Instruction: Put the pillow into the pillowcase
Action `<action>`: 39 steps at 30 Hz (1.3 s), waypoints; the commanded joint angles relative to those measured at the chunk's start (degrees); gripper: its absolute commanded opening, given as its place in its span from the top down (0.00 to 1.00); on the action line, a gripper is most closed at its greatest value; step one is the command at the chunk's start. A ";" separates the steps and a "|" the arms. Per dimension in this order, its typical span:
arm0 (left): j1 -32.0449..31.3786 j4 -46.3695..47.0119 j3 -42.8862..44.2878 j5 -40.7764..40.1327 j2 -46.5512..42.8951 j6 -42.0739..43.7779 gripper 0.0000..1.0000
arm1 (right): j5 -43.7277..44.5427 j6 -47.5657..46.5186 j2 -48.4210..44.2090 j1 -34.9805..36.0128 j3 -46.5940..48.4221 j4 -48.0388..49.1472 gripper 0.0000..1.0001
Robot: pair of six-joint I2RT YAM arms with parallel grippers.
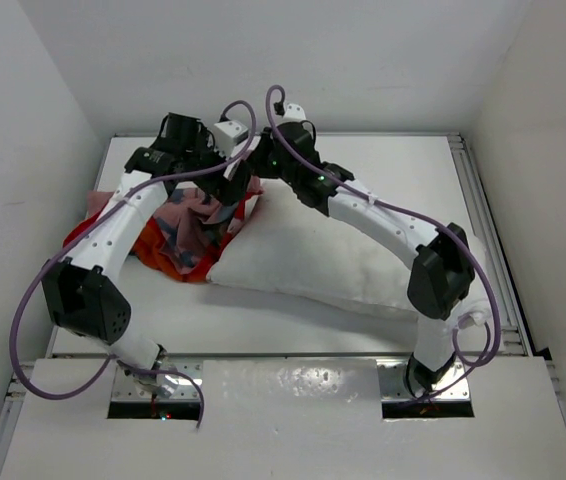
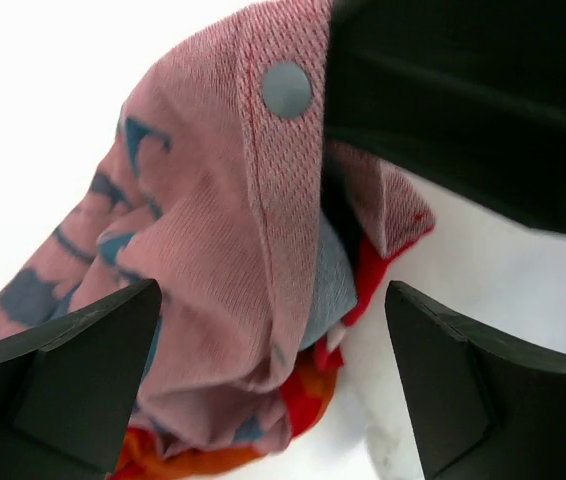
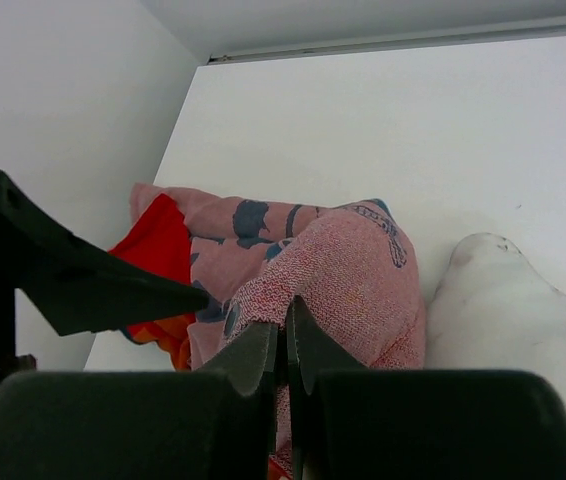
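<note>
The white pillow [image 1: 323, 255] lies across the middle of the table, one pointed corner toward the pillowcase; that corner shows in the right wrist view [image 3: 508, 300]. The red-orange pillowcase [image 1: 188, 230] is bunched at the pillow's left end, its paler pink reverse turned out. My right gripper [image 3: 285, 335] is shut on the pillowcase's hem [image 3: 343, 270] and lifts it; a grey snap button [image 2: 286, 89] shows on that hem. My left gripper [image 2: 273, 380] is open, its fingers [image 2: 73, 380] spread on either side of the hanging fabric [image 2: 223, 250], touching nothing.
White walls close in the table on the left [image 1: 23, 150], back and right. A metal rail [image 1: 488, 230] runs along the table's right edge. Purple cables [image 1: 23, 300] loop off both arms.
</note>
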 commanded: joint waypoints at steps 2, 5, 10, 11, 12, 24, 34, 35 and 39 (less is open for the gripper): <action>-1.41 8.70 -0.13 1.74 0.85 -4.76 0.16 | 0.64 1.06 -3.74 -0.23 2.46 0.76 1.00; -1.23 11.17 -1.89 0.49 2.17 -5.29 0.46 | 0.38 1.50 -4.36 -0.23 1.93 0.67 1.00; -0.62 12.14 -4.00 1.37 2.26 -3.97 1.00 | -0.59 1.24 -5.41 -1.63 0.70 0.67 1.00; -0.18 11.97 -3.74 1.72 2.00 -4.58 1.00 | -0.67 1.24 -5.41 -2.33 0.43 0.58 1.00; 1.04 11.79 -3.21 2.16 1.74 -4.76 1.00 | -0.76 1.42 -5.15 -2.95 0.43 -0.12 1.00; 5.27 12.14 2.94 -14.44 2.61 -11.79 1.00 | -0.89 -26.15 20.35 -12.09 40.93 -35.08 0.01; 3.25 11.53 5.22 -17.79 6.74 -10.57 1.00 | -32.66 -25.82 10.21 -24.49 3.68 -28.50 0.01; 3.07 11.18 5.58 -17.88 7.18 -10.31 1.00 | -33.54 -27.39 13.01 -23.62 5.60 -31.99 0.01; 2.81 10.47 6.63 -18.93 8.76 -10.13 1.00 | -35.74 -31.27 14.98 -21.94 4.48 -33.43 0.05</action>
